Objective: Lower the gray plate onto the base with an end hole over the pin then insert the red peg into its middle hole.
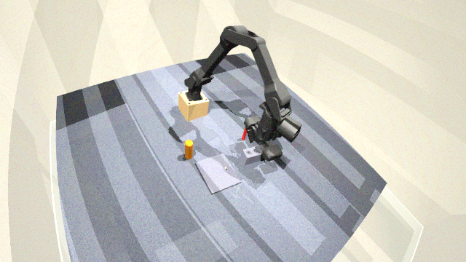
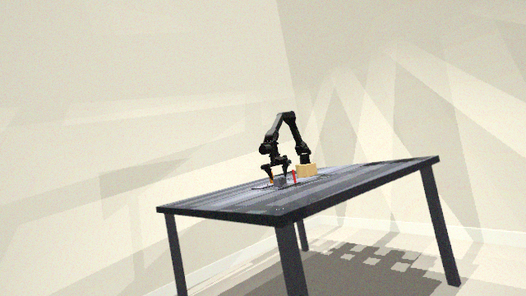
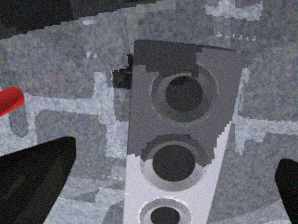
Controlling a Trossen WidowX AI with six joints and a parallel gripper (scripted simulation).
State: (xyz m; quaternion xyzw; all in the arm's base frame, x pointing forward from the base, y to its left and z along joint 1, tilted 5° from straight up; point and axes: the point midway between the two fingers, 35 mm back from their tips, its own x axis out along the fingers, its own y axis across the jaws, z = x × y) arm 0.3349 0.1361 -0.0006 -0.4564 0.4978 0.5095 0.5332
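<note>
The gray plate (image 1: 251, 153) (image 2: 280, 182) (image 3: 145, 110) is a thick block with three round holes, standing on the table beside the base. My gripper (image 1: 257, 149) (image 2: 278, 179) (image 3: 177, 159) is open and empty, low over the plate, with one finger to each side of it and gaps between in the wrist view. The base (image 1: 215, 176) is a flat light square with a small pale pin (image 1: 226, 168) sticking up; nothing sits on the pin. The red peg (image 1: 244, 135) (image 2: 294, 176) (image 3: 10, 101) stands near the plate, outside the fingers. The arm partly hides the plate in the top view.
An orange cylinder (image 1: 188, 150) stands upright beyond the base's corner. The arm rises from a wooden block (image 1: 194, 110) (image 2: 306, 170) on the striped table (image 1: 145, 204) (image 2: 230, 205).
</note>
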